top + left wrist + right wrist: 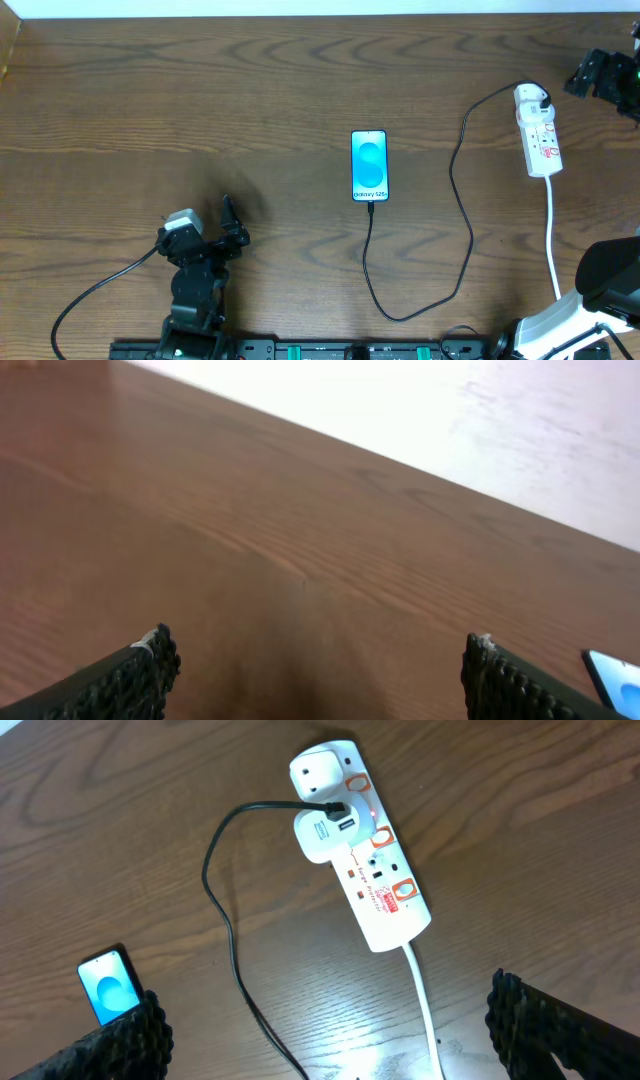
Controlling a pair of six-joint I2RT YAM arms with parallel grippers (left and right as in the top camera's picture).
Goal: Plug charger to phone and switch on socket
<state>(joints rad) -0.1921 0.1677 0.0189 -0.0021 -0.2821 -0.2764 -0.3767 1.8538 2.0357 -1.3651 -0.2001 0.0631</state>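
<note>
Right gripper (335, 1030): fingers wide apart, empty, near strip.
Left gripper (320, 665): equally wide, empty.
Socket: narrow white power strip (365, 850), right end of brown wooden table (200, 90).
Phone: slim blue-screen smartphone (369, 166), mid-table.
Charger: thin black cable (206, 870), tip at phone's edge.
Risk: a hard press slides strip; cable tugs tip out.

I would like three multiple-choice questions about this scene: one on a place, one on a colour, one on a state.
1. The charger cable runs from the phone to:
A a laptop; B the white adapter on the power strip; C a wall outlet.
2. The cable's colour is:
A white; B red; C black.
3. The right gripper is:
A shut on the cable; B open, holding nothing; C shut on the adapter.

Answers:
1 B, the cable ends at the adapter plugged on the strip.
2 C, it shows black against the wood.
3 B, its fingers stand far apart.
</note>
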